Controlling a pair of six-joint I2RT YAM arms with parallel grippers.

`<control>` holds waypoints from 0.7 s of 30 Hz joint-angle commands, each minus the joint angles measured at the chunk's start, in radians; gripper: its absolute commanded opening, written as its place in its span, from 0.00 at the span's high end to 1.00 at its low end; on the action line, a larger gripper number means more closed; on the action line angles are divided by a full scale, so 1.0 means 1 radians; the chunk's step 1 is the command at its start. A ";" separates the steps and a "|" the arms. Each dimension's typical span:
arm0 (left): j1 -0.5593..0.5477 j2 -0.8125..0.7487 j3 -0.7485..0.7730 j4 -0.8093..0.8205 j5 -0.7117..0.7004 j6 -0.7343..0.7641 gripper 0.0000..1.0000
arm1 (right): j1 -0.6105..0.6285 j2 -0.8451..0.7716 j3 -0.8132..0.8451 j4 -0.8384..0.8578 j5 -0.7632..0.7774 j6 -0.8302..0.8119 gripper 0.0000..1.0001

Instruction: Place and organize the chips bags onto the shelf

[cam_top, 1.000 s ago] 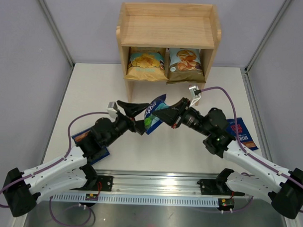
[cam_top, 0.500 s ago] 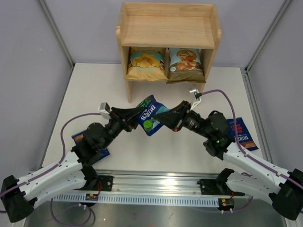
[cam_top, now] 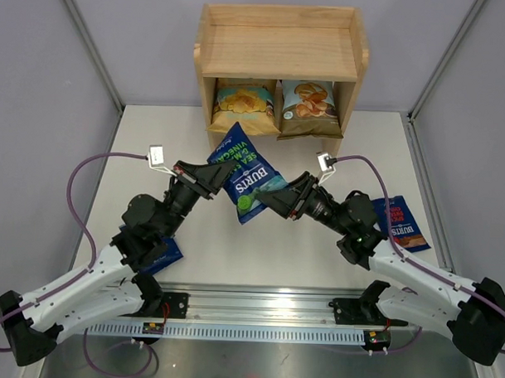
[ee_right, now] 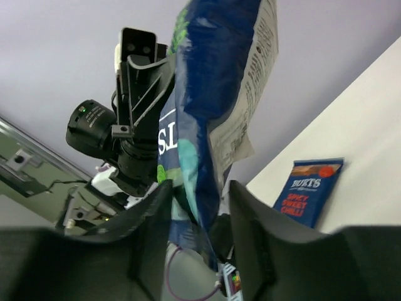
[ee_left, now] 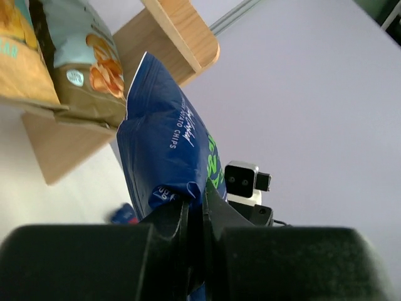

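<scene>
Five bags in view; two stand upright side by side in the lower tier of the shelf (cam_top: 278, 53), yellow bag (cam_top: 243, 106) on the left, Cassava bag (cam_top: 308, 106) on the right; the green-lettered Burts bag (cam_top: 245, 174) is up off the worktop (cam_top: 317, 249), hanging tilted between your two arms, its far corner close to the shelf front; your left pincer (cam_top: 213, 179) is clamped tight on one edge of that bag, and its wrist view shows both fingers pinching the crimped seam; your right pincer (cam_top: 267, 198) has its fingers parted with the bag's other end running between them; its wrist view shows a gap on each side, so no grip there; one red-lettered Burts bag (cam_top: 402, 223) lies flat on the worktop on your right, partly behind the right arm; second red-lettered Burts bag (cam_top: 163, 254) lies flat on your left, mostly hidden under the left arm in the top view; the right wrist view shows its label.
</scene>
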 commanded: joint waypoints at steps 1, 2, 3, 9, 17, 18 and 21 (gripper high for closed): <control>-0.036 0.003 -0.022 0.200 -0.031 0.264 1.00 | -0.003 0.058 -0.012 0.161 -0.025 0.095 0.47; -0.045 0.003 -0.023 0.211 -0.046 0.316 1.00 | -0.003 0.069 -0.014 0.201 -0.034 0.114 0.39; -0.060 0.001 -0.031 0.245 -0.051 0.344 1.00 | -0.003 0.079 -0.014 0.218 -0.035 0.124 0.33; -0.100 0.004 -0.060 0.372 0.024 0.531 1.00 | 0.002 0.120 -0.023 0.321 0.003 0.167 0.09; -0.127 0.024 -0.036 0.382 0.213 0.741 0.85 | 0.008 0.272 -0.025 0.647 -0.025 0.263 0.17; -0.127 0.026 -0.031 0.378 0.217 0.743 0.85 | 0.014 0.287 -0.020 0.666 -0.026 0.270 0.19; -0.128 0.028 -0.022 0.358 0.224 0.744 0.82 | 0.020 0.327 -0.017 0.730 -0.014 0.270 0.30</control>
